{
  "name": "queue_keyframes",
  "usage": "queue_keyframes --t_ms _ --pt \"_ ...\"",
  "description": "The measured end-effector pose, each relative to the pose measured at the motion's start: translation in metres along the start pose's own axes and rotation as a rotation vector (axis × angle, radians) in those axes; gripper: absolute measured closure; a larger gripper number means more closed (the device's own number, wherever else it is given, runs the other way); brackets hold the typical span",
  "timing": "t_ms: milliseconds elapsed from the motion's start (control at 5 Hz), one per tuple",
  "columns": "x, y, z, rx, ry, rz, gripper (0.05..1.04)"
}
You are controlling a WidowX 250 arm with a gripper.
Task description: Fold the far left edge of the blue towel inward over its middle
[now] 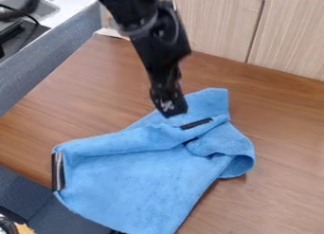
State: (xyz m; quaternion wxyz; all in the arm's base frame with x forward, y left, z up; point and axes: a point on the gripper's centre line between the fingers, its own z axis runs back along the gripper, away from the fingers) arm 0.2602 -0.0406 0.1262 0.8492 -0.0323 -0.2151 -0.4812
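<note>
The black gripper [169, 105] hangs down from the top edge, its lower end over the upper part of a blue cloth [139, 181]. Whether it touches the fabric I cannot tell. The cloth lies crumpled, with a raised fold across its middle and a curled loop at its right side. A short black strip [197, 123] shows on the fold just below and right of the gripper. Along the cloth's left edge is a dark band with a light streak [58, 171]. The cloth's lower left part reaches past the table's front edge.
The brown wooden table [284, 133] has a pale wood-grain panel [291, 34] behind it. A grey-blue padded edge [57, 62] runs along the left, with a sink [38, 8] and dark items beyond. Part of an object [13, 223] shows at the lower left corner.
</note>
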Motion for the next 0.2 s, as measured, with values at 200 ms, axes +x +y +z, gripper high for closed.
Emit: queue_keyframes --t_ms 200 --pt "-0.0017 0.003 0.0075 0.015 0.007 -0.009 0.083"
